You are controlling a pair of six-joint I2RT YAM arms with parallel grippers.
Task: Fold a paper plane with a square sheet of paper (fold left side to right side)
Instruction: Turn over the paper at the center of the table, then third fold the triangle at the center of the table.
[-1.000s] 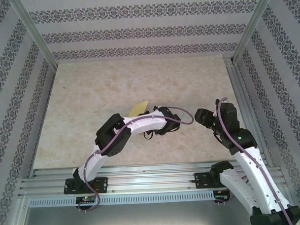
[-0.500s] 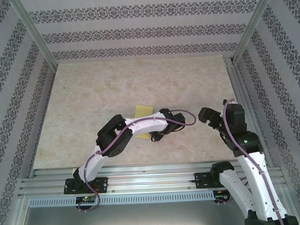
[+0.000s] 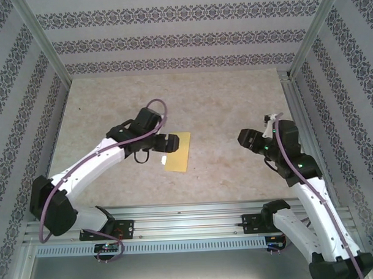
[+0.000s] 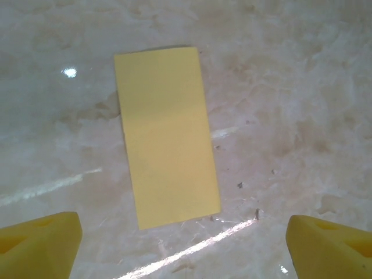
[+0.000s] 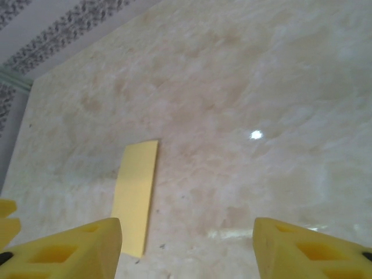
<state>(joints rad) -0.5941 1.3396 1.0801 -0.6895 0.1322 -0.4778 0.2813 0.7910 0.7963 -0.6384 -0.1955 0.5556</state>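
The square sheet of paper point(image 3: 178, 152) lies flat near the middle of the table, folded into a narrow mustard-yellow rectangle. In the left wrist view the sheet of paper point(image 4: 167, 136) rests on the marble ahead of my left gripper point(image 4: 185, 241), whose yellow fingers point(image 4: 46, 238) stand wide apart with nothing between them. From above, the left gripper point(image 3: 167, 144) hovers at the paper's left edge. My right gripper point(image 3: 243, 138) is well to the right of it. Its view has the paper point(image 5: 135, 195) at the lower left, and the right gripper point(image 5: 187, 244) is open and holds nothing.
A tiny white spot point(image 3: 163, 158) sits by the paper's left side. Metal rails point(image 3: 177, 225) run along the near edge, and aluminium posts point(image 3: 42, 43) with patterned walls close in the sides and back.
The left gripper opened, let go of the paper and rose and turned. The paper now lies flat as a narrow rectangle. The right gripper shifted slightly left.
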